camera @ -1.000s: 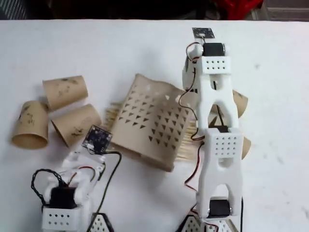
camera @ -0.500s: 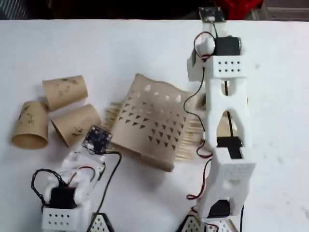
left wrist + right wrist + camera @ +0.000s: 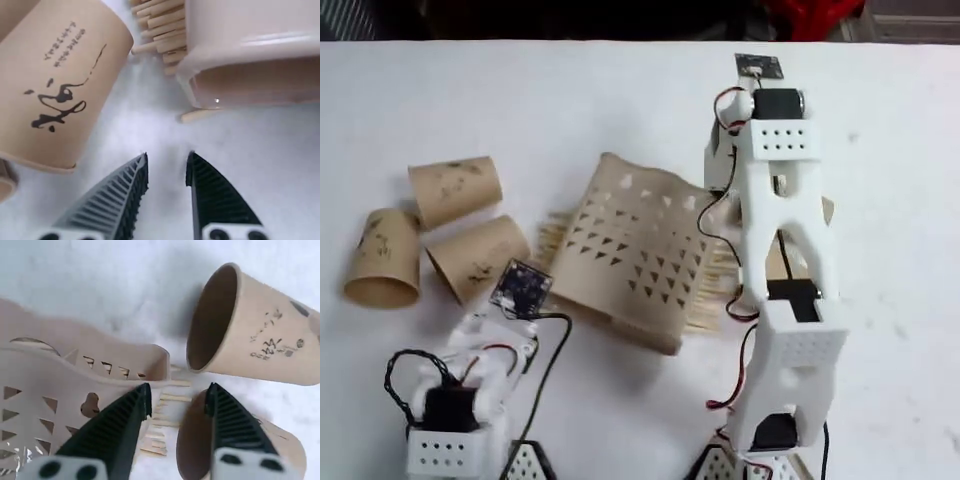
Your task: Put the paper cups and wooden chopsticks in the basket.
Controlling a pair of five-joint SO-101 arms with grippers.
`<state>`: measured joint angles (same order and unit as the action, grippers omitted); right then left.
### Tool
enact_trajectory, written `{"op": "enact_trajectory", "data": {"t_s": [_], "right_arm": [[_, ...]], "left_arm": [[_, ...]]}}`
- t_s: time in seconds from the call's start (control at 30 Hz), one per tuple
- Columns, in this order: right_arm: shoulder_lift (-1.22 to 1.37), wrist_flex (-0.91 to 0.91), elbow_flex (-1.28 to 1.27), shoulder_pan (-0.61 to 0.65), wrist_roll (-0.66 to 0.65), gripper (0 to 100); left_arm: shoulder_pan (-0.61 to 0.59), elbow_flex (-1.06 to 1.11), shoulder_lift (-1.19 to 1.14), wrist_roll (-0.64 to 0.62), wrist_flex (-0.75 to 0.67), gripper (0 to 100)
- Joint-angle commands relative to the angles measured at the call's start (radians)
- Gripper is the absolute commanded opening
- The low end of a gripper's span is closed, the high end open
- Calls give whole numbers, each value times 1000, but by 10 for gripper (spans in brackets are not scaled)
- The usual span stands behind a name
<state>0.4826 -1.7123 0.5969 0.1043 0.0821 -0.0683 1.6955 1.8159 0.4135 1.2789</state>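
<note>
- Left pincer (image 3: 167,157): released, its jaws slightly apart with nothing between them, low over the bench (image 3: 280,150).
- Cup A (image 3: 65,85): lies on its side just ahead of the left pincer, off to one side of its tips.
- Cup B (image 3: 455,190) and cup C (image 3: 382,257): lie on their sides beyond cup A, farther from the left pincer.
- Basket (image 3: 640,255): tipped over on the bench between the two pincers. Its rim is just ahead of the left pincer, opposite cup A.
- Chopsticks (image 3: 160,25): lie flat, poking out from under the basket beyond the left pincer's tips. More lie below the right pincer.
- Right pincer (image 3: 177,390): released and empty, it hovers over the gap between the basket and two cups.
- Cup D (image 3: 260,330): lies on its side just beyond the right pincer's tips, mouth toward the basket.
- Cup E (image 3: 287,450): lies on its side beneath one right finger.
</note>
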Motion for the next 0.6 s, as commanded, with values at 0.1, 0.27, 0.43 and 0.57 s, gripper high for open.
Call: {"op": "enact_trajectory", "data": {"t_s": [0.1, 0.27, 0.43, 0.57], "right_arm": [[31, -7, -3, 22, 29, 188], [61, -8, -61, 93, 164, 187], [54, -7, -118, 128, 259, 187], [61, -5, -129, 117, 279, 147]], "left_arm": [[-5, -3, 8, -8, 6, 143], [-5, -3, 8, -8, 6, 143], [-5, -3, 8, -8, 6, 143], [-5, -3, 8, -8, 6, 143]]}}
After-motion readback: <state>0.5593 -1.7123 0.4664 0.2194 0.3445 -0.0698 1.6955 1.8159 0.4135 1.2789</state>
